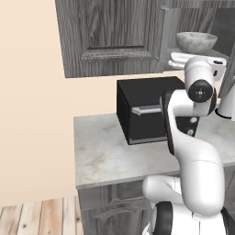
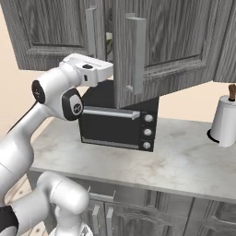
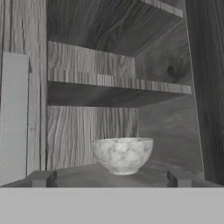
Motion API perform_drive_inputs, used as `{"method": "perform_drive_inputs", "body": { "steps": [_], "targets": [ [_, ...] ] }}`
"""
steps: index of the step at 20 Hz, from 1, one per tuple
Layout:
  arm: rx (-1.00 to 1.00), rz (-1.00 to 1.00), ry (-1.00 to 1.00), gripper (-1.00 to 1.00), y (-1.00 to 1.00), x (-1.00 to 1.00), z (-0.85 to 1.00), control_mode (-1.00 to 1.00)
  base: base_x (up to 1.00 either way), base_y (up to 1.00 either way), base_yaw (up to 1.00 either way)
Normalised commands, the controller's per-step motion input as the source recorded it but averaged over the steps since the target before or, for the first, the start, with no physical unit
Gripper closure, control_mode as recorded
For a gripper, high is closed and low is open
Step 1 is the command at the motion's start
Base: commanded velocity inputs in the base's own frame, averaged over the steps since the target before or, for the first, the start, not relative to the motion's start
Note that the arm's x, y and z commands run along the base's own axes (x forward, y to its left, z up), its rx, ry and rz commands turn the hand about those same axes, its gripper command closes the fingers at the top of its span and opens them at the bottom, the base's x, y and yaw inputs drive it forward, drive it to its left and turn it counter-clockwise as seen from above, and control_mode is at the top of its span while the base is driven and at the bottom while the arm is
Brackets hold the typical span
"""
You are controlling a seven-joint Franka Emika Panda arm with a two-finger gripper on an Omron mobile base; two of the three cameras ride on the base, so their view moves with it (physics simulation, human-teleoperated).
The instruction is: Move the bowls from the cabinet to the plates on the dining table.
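A pale grey-white marbled bowl [image 3: 122, 155] stands upright on the lower shelf of the open dark grey cabinet [image 3: 92, 61]. My gripper [image 3: 110, 179] is open and level with that shelf, a short way in front of the bowl, which sits centred between the two fingertips [image 3: 41, 178] with nothing touching it. From the left base the same bowl [image 1: 196, 41] shows just above my white hand [image 1: 198, 62]. In the right base view the hand [image 2: 92, 69] reaches behind the open cabinet door [image 2: 133, 50], which hides the fingers. The plates and the dining table are out of view.
A black oven [image 2: 120, 120] sits on the small marble counter [image 2: 184, 161] directly under the cabinet and my hand. A paper towel roll [image 2: 226, 120] stands at the counter's right. An upper shelf [image 3: 118, 81] runs above the bowl. A closed cabinet door [image 1: 110, 32] is to the left.
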Motion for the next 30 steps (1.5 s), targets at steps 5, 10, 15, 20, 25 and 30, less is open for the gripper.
{"method": "perform_drive_inputs", "body": {
  "steps": [5, 10, 15, 20, 25, 30],
  "targets": [
    [0.04, 0.00, 0.05, -1.00, -0.12, 0.23, -0.12, -1.00, 0.00, 0.00, 0.00],
    [0.05, 0.00, 0.06, -1.00, -0.21, 0.20, -0.08, -1.00, 0.00, 0.00, 0.00],
    [0.04, -0.02, 0.02, -1.00, -0.15, 0.03, -0.07, -1.00, 0.00, 0.00, 0.00],
    [0.01, -0.07, -0.04, -1.00, -0.06, -0.24, -0.02, -1.00, 0.00, 0.00, 0.00],
    [0.00, -0.11, -0.08, -1.00, 0.00, -0.36, 0.00, -1.00, 0.00, 0.00, 0.00],
    [0.02, -0.08, -0.05, -1.00, -0.24, -0.23, 0.00, -1.00, 0.00, 0.00, 0.00]
  ]
}}
